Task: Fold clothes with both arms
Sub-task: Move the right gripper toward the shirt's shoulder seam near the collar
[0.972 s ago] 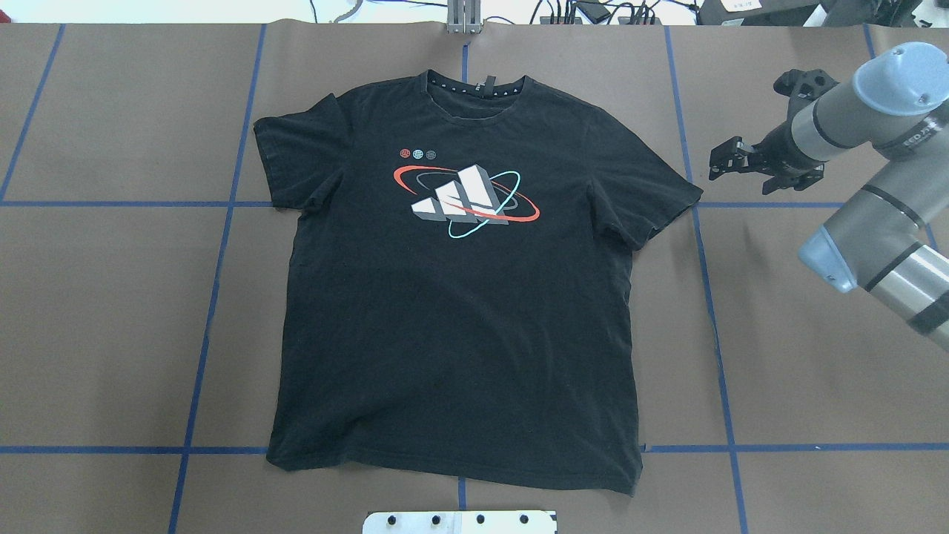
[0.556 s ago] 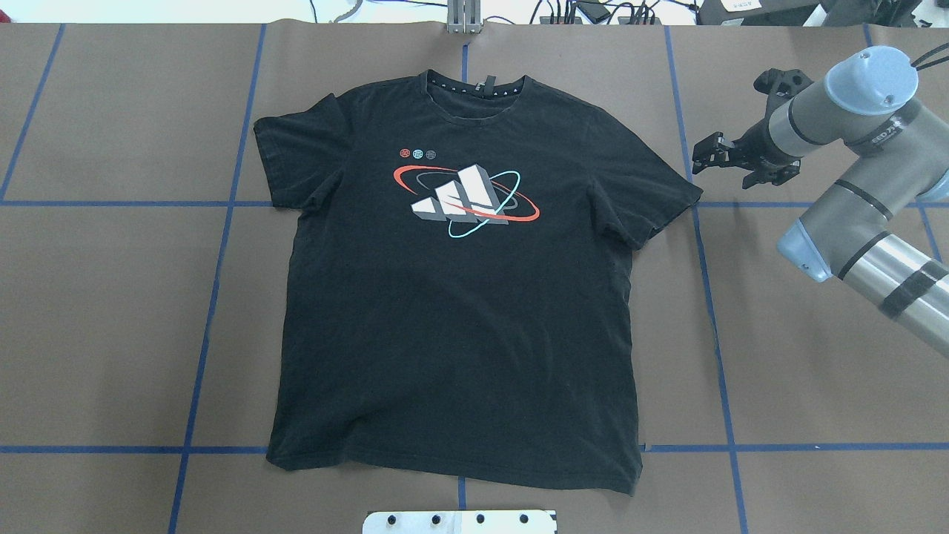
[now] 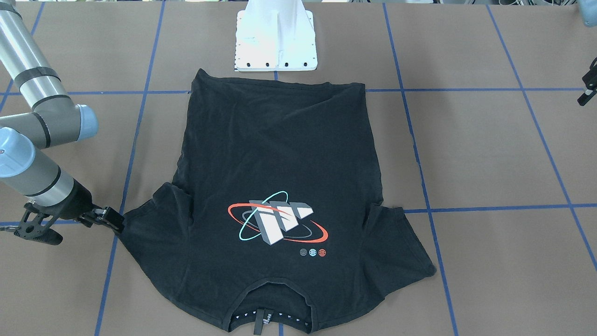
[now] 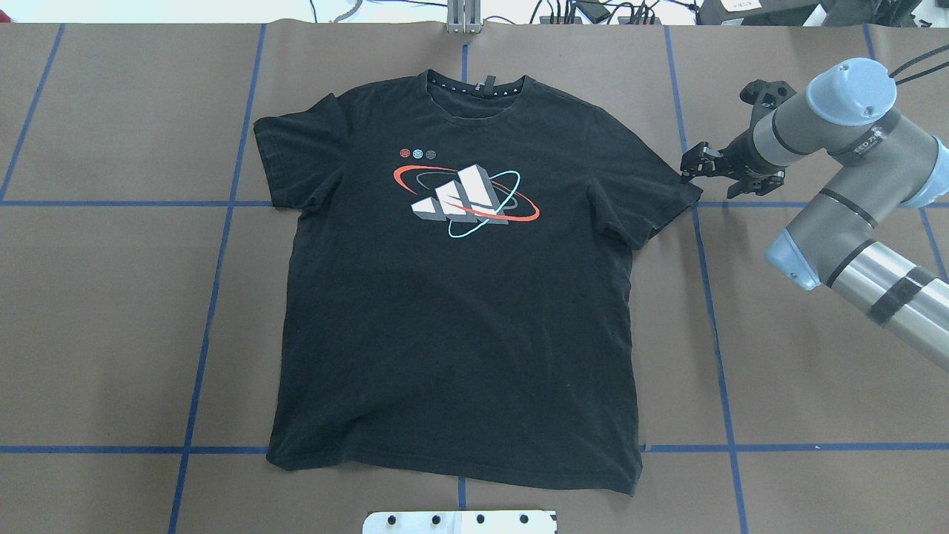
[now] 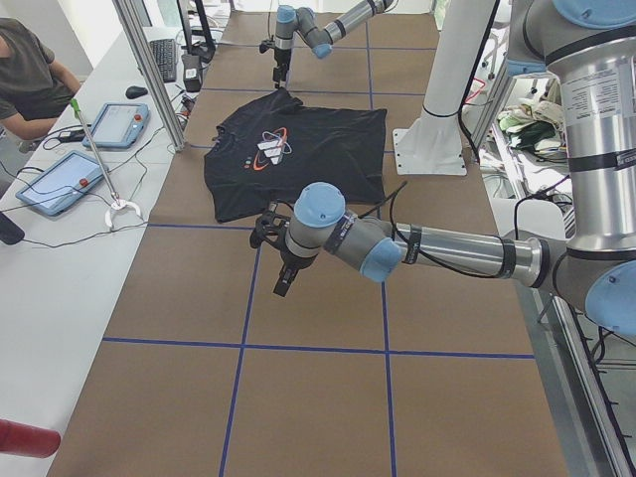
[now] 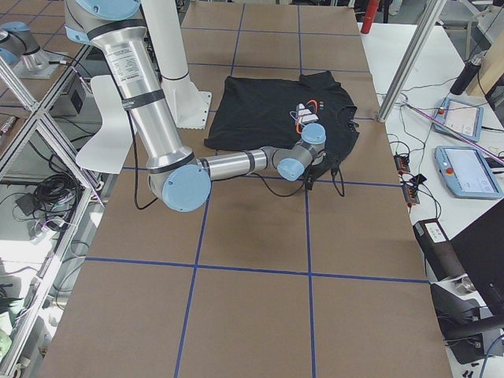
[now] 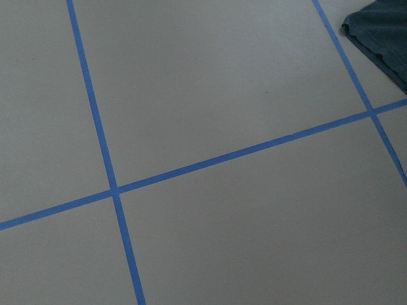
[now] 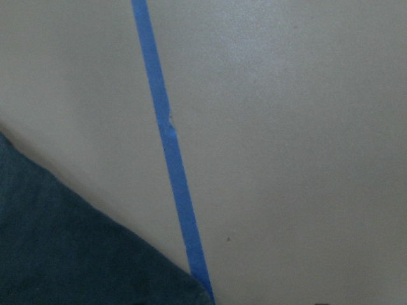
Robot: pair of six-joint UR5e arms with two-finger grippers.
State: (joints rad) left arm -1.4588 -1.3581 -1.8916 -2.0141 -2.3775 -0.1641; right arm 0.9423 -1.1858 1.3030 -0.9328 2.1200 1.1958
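Now, with the right end effector (image 4: 691,167) parted, gripping nothing, at the edge of one sleeve (image 4: 658,194) of the black T-shirt (image 4: 460,319) lying flat, print up, on the worktop (image 4: 111,311): slip one finger under the hem, pinch both layers, lift slowly. Cannot tell the opening of the left end effector (image 5: 281,278), well apart from the T-shirt; bring across to the opposite sleeve.

Not much to read here tbh. The T-shirt (image 4: 452,334) print (image 4: 465,202) was just three slanted white bars with orbit rings plus three tiny dots (image 4: 417,154), no letters. The right arm (image 4: 793,133) had a small white marking (image 4: 864,139), roughly "FED 7", too small to be sure.
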